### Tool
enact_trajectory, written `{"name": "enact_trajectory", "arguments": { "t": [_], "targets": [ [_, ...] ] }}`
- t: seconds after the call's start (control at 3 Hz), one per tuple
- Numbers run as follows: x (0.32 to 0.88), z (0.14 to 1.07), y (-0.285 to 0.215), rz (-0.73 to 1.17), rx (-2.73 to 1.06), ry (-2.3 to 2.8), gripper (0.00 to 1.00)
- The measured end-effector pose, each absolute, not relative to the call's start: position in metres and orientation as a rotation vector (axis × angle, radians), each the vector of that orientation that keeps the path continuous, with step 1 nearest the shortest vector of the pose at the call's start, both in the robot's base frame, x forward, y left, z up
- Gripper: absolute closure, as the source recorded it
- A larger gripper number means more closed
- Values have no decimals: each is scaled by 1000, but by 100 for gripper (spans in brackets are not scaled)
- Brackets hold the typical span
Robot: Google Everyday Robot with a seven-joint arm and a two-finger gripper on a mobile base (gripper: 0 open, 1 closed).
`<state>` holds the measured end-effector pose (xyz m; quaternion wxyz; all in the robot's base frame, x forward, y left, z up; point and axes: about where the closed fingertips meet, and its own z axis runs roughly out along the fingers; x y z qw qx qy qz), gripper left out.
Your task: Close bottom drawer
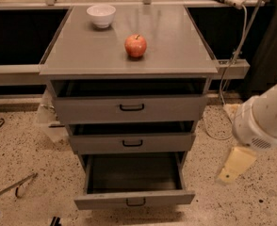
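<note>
Item: gripper point(232, 166), cream-coloured, at the end of a white arm point(263, 121) entering from the right edge of the view, hanging low over the speckled floor point(251, 206); whether it is open or closed cannot be told; it touches nothing and nothing is seen in it. Item: bottom drawer point(134, 199), grey metal, left of the gripper and near it but apart, about level with it; pulled well out, dark interior exposed, small black loop handle point(135, 202) at the middle of its front. Item: middle drawer point(131, 143), up and left of the gripper, directly above the bottom drawer, slightly out. Item: top drawer point(129, 108), further up and left, taller front, also partly out. Item: cabinet top point(176, 46), grey, flat, well above the gripper and left of it. Item: red apple point(135, 45), on that top near its middle. Item: white bowl point(101, 16), on the top's far left corner, farthest from the gripper. Item: pale cable point(233, 65), hanging above the gripper, just right of the cabinet.
</note>
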<state>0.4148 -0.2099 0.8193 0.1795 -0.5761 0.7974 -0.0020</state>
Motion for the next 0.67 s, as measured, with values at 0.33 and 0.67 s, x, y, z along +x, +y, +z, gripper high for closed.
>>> {"name": "enact_trajectory", "arguments": {
  "t": [0.33, 0.67],
  "targets": [
    [416, 735, -210, 141, -1637, 2216, 0],
    [414, 731, -207, 146, -1631, 2211, 0]
  ]
}}
